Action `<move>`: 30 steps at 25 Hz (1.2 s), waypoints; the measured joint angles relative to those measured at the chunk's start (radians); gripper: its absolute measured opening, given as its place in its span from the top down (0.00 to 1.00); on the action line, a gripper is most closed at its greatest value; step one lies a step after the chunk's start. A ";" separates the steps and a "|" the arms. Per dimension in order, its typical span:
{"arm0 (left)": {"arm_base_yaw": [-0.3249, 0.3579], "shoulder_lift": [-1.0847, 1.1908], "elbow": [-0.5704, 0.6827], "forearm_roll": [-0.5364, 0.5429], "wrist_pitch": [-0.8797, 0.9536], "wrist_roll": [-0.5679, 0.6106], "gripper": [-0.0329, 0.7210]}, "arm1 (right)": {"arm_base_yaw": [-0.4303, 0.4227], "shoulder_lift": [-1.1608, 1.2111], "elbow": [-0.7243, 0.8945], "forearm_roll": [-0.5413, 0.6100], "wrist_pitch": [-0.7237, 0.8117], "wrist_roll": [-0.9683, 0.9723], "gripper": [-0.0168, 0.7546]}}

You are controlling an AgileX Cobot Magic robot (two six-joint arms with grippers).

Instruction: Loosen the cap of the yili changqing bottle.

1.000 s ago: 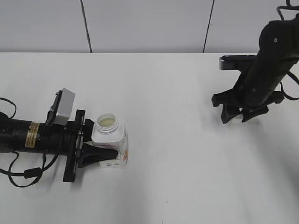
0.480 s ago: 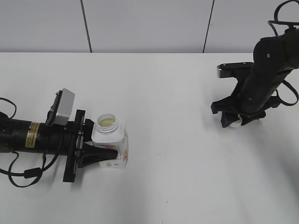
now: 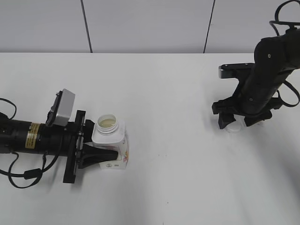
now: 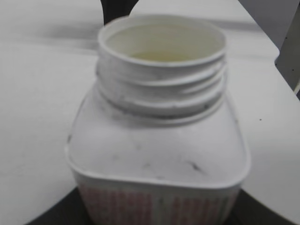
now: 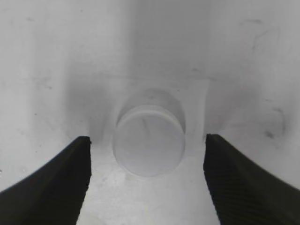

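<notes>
The left arm is lying low along the near left, reaching rightward, its left gripper (image 3: 104, 151) clamping the yili changqing bottle (image 3: 111, 142) by its body. The right arm is angling down at the far right, its right gripper (image 3: 240, 120) hanging spread wide.

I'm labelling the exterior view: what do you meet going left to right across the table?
Left gripper → bottle → cap between the right gripper's open jaws.

Bottle (image 3: 111, 143) near the desk's (image 3: 164, 93) left edge, cap (image 3: 233, 125) well apart toward the right edge.
</notes>
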 joint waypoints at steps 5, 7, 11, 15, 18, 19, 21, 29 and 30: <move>0.000 0.000 0.000 0.005 -0.001 0.000 0.47 | 0.000 0.000 0.000 -0.001 0.001 0.000 0.23; 0.000 0.000 0.000 0.010 0.005 -0.013 0.36 | 0.000 0.000 0.000 -0.002 0.001 0.000 0.23; -0.001 0.001 0.000 0.013 0.026 -0.040 0.18 | 0.000 -0.009 0.000 -0.001 0.002 0.000 0.23; 0.006 -0.001 0.000 0.018 0.037 -0.049 0.17 | 0.000 -0.025 0.000 -0.003 0.003 0.000 0.23; 0.029 -0.032 0.001 0.045 0.066 -0.059 0.17 | 0.000 -0.031 0.000 -0.003 0.004 0.000 0.23; 0.037 -0.049 0.001 0.061 0.087 -0.075 0.17 | 0.000 -0.031 0.000 -0.003 0.004 0.000 0.23; 0.057 -0.082 0.001 0.091 0.128 -0.113 0.17 | 0.000 -0.031 0.001 -0.003 0.004 0.000 0.23; 0.140 -0.183 0.002 0.254 0.197 -0.288 0.17 | 0.000 -0.031 0.001 -0.009 0.005 0.000 0.23; 0.151 -0.195 0.003 0.265 0.206 -0.311 0.18 | 0.000 -0.031 0.001 0.003 0.006 0.000 0.23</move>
